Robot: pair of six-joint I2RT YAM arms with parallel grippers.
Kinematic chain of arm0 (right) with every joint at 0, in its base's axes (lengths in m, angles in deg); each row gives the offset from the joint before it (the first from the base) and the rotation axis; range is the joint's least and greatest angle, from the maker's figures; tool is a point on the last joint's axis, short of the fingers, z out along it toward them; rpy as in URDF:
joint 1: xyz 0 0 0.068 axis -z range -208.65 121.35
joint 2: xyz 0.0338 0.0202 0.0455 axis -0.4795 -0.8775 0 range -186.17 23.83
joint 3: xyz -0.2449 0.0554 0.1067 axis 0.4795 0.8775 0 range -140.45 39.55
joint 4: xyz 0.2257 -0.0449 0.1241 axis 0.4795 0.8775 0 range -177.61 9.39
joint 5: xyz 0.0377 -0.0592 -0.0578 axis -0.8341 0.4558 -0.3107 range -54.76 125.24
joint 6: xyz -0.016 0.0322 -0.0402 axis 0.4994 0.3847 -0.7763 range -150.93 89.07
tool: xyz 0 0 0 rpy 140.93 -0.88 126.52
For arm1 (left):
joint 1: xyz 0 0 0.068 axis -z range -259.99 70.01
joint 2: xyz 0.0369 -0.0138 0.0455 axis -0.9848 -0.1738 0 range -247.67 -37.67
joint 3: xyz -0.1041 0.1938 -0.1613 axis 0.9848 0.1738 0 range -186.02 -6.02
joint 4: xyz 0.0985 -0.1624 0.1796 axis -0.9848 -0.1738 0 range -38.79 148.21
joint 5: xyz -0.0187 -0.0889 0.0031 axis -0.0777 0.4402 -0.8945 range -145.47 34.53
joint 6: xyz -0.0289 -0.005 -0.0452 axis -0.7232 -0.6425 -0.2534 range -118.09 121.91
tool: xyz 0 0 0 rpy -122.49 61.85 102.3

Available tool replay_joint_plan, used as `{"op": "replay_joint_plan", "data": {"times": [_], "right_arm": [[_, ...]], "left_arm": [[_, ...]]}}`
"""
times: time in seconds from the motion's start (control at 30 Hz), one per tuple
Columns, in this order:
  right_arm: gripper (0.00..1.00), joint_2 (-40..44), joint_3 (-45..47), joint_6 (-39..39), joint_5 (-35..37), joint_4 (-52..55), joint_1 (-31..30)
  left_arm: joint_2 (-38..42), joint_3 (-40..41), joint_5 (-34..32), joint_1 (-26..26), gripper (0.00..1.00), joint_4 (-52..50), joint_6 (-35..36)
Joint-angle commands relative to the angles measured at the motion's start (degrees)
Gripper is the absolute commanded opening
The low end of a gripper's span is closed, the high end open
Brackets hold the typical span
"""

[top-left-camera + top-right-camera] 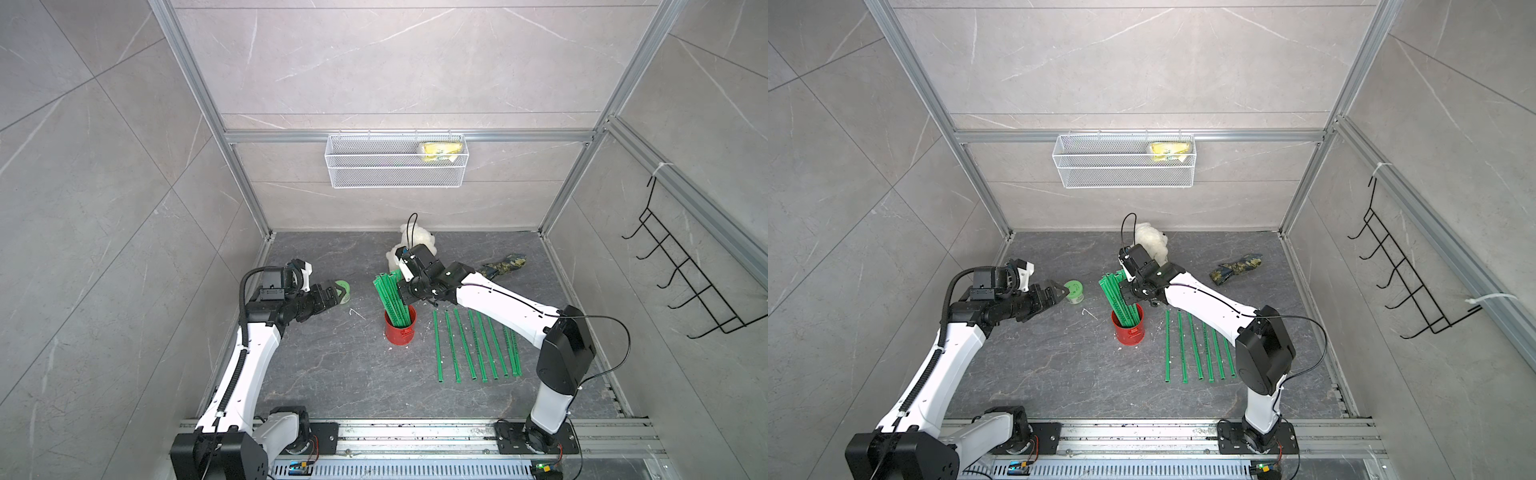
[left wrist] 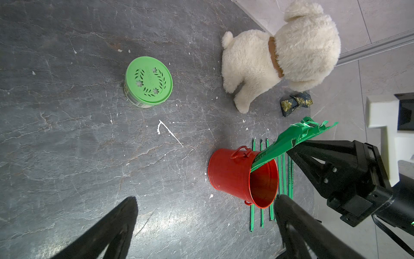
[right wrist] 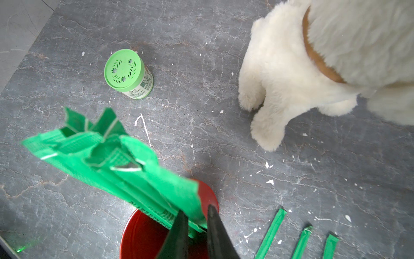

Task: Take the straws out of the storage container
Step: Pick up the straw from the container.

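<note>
The storage container, a red can (image 1: pixel 400 332) (image 1: pixel 1128 330) (image 2: pixel 230 172) (image 3: pixel 143 235), stands upright mid-floor. A bundle of green straws (image 1: pixel 390 299) (image 1: pixel 1119 297) (image 2: pixel 291 139) (image 3: pixel 116 161) leans out of it. My right gripper (image 1: pixel 401 293) (image 1: pixel 1123 293) (image 3: pixel 196 209) is over the can's rim, jaws drawn close around straws at the bundle's edge. Several more straws (image 1: pixel 473 345) (image 1: pixel 1196 345) (image 3: pixel 271 233) lie in a row on the floor right of the can. My left gripper (image 1: pixel 338 293) (image 1: pixel 1065 293) (image 2: pixel 207 198) hangs wide open left of the can, holding nothing.
A green-lidded jar (image 1: pixel 344 286) (image 2: pixel 149 79) (image 3: pixel 124 68) sits just past the left gripper's tips. A white plush dog (image 1: pixel 419 241) (image 2: pixel 280 56) stands behind the can, a camouflage cloth (image 1: pixel 503 266) to its right. A mesh basket (image 1: pixel 395 162) and black hook rack (image 1: pixel 685 282) hang on the walls.
</note>
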Motion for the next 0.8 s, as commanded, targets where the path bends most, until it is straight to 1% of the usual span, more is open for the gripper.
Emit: {"op": "replay_joint_plan", "data": {"times": [0.0, 0.13, 0.43, 0.77], "right_arm": [[0.19, -1.8, -1.8, 0.2, 0.6, 1.4, 0.0], [0.19, -2.1, -2.2, 0.1, 0.7, 1.7, 0.0], [0.11, -0.7, -2.1, -0.1, 0.9, 2.6, 0.0], [0.11, 2.7, -1.5, -0.3, 2.1, 4.2, 0.0]], "left_arm": [[0.2, -2.3, 0.4, 0.1, 1.00, -0.7, 1.5], [0.2, -2.3, 0.4, 0.1, 1.00, -0.7, 1.4], [0.2, -2.3, 0.5, 0.1, 1.00, -0.6, 1.5], [0.3, -2.3, 0.5, 0.1, 1.00, -0.6, 1.5]]}}
